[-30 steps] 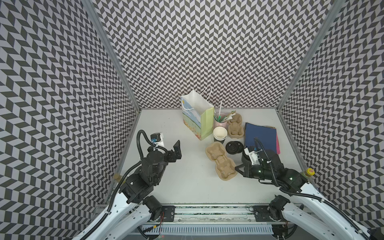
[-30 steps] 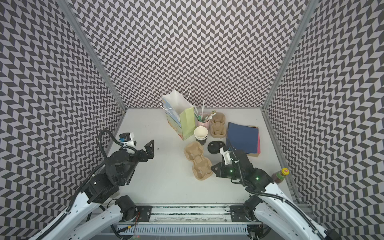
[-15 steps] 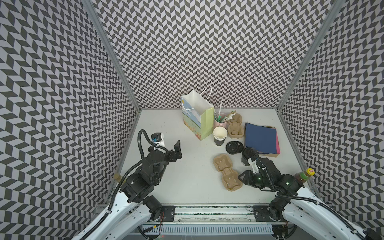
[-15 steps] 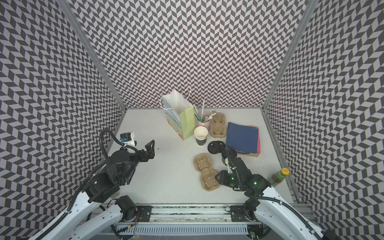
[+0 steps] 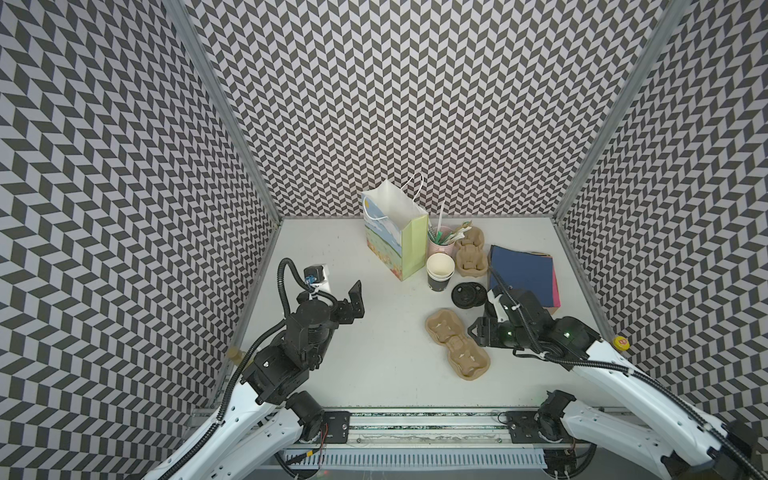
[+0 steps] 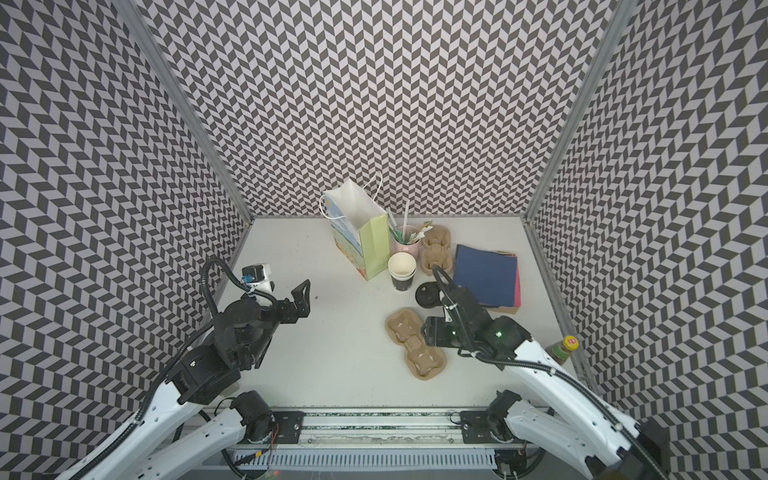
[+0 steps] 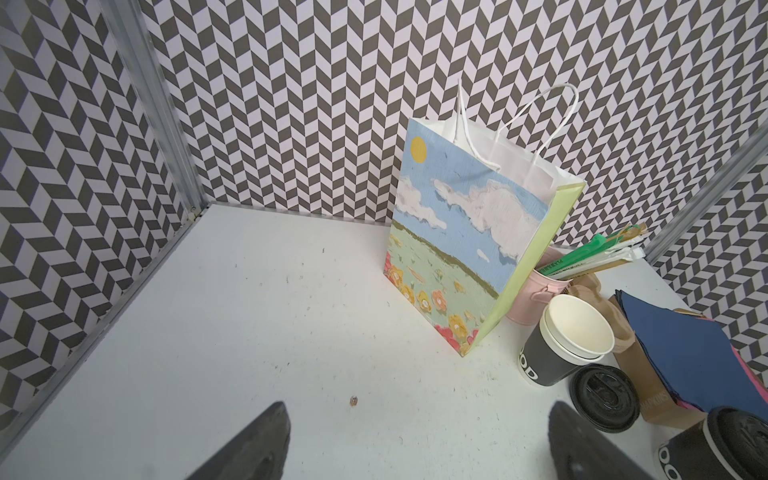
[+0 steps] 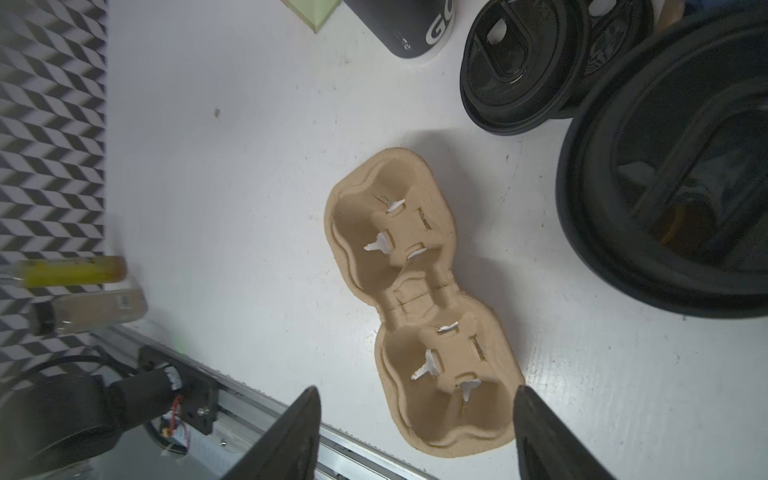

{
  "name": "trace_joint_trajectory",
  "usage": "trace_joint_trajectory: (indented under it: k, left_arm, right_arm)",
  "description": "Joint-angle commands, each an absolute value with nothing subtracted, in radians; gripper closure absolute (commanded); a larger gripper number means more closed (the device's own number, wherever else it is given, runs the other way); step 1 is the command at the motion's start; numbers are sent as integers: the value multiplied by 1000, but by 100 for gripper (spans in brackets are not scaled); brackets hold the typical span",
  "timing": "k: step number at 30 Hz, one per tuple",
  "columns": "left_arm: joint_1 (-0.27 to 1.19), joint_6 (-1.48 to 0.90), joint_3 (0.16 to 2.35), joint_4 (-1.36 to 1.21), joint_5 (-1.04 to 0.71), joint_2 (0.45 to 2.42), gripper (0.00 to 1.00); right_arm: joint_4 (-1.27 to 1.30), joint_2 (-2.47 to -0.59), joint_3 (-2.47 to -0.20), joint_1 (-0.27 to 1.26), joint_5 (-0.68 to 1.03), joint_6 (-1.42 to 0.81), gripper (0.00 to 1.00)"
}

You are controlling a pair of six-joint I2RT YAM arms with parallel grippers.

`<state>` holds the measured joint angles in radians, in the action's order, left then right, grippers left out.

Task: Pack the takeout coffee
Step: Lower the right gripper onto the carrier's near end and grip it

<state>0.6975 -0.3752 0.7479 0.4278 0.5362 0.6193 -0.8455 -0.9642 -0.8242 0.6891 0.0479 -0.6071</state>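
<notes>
The takeout coffee (image 7: 723, 449), a black cup with its black lid on, stands beside the napkins; its lid (image 8: 681, 166) fills one side of the right wrist view, and my right arm covers it in both top views. A tan pulp carrier (image 5: 457, 349) (image 6: 417, 347) lies flat at the front middle. My right gripper (image 5: 476, 332) (image 6: 428, 332) (image 8: 415, 436) is open, its fingers either side of the carrier's near end, holding nothing. My left gripper (image 5: 353, 299) (image 6: 301, 297) (image 7: 419, 449) hangs open over bare table at the left. The gift bag (image 5: 395, 232) stands upright at the back.
A stack of open black cups (image 5: 439, 274) and two loose black lids (image 5: 468, 295) sit by the bag. Behind them are a pink cup of straws (image 5: 441, 245) and more carriers (image 5: 471, 253). Blue napkins (image 5: 523, 274) lie at the right. A bottle (image 5: 622, 343) stands at the right edge.
My right gripper dragged the tan carrier toward the table's front, then opened and let it go. The left arm has not moved.
</notes>
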Motion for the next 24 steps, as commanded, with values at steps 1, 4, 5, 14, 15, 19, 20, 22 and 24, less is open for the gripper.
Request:
trace_joint_trajectory:
  k: [1, 4, 5, 14, 15, 19, 20, 22, 24]
  left_arm:
    - [690, -374, 740, 420, 545, 612, 3]
    - [690, -374, 739, 419, 548, 613, 3]
    - [691, -374, 738, 419, 548, 612, 3]
    - [690, -374, 731, 416, 557, 591, 3]
    - [690, -374, 729, 414, 557, 591, 3]
    - [690, -374, 729, 413, 555, 592, 3]
    - [691, -375, 729, 413, 557, 592, 3]
    - [690, -374, 728, 413, 558, 588, 3]
    - [690, -374, 728, 411, 561, 584, 3]
  right_arm:
    - [-905, -1026, -873, 768, -35, -524, 28]
    - [-991, -1150, -940, 918, -200, -548, 29]
    - [-1028, -1194, -966, 960, -240, -566, 28]
    - [-956, -1339, -974, 1020, -245, -515, 28]
    - [-946, -1350, -975, 1020, -248, -510, 28]
    - [-929, -1405, -998, 1014, -274, -484, 28]
    - [-924, -1417, -1004, 1009, -267, -473, 28]
    - [-905, -1434, -1006, 995, -261, -455, 32]
    - [-885, -1449, -1010, 973, -230, -430, 36]
